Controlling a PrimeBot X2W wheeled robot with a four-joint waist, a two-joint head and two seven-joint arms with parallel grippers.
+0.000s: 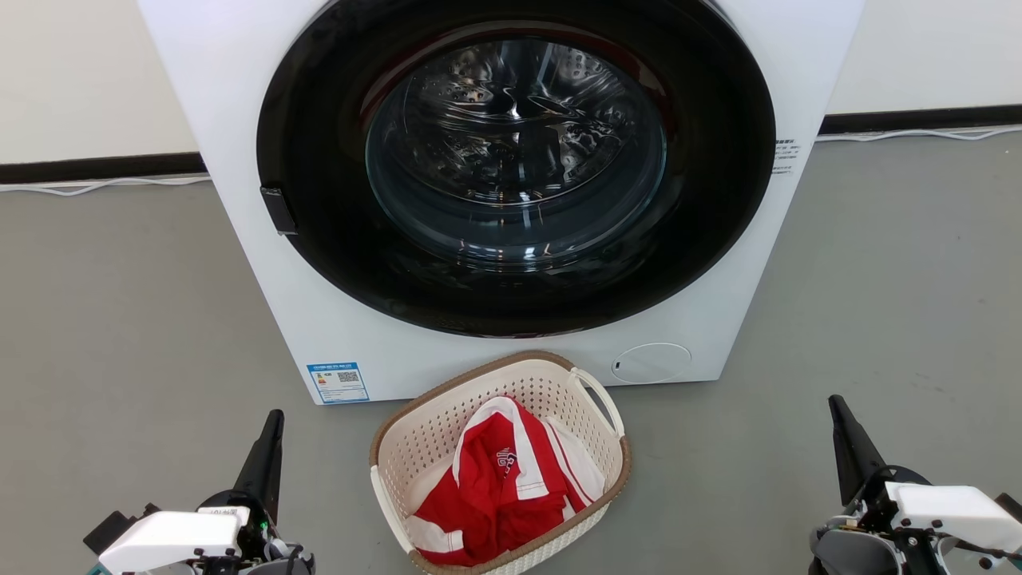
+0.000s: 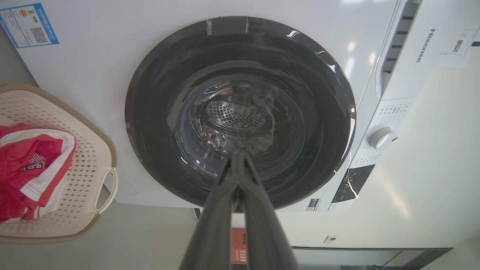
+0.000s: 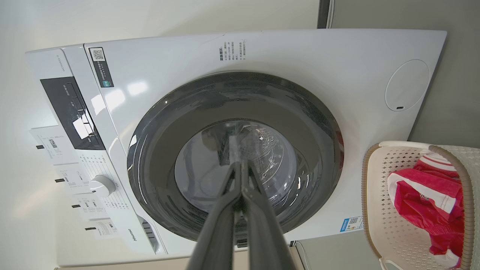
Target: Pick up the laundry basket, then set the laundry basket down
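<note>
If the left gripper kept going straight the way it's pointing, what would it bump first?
Probably the washer door: the left gripper points at its glass, with nothing seen between.

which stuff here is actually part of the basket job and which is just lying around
Part of the job: laundry basket, left gripper, right gripper, both shut.
Just there: washer, red and white garment inside the basket, white cable along the wall.
</note>
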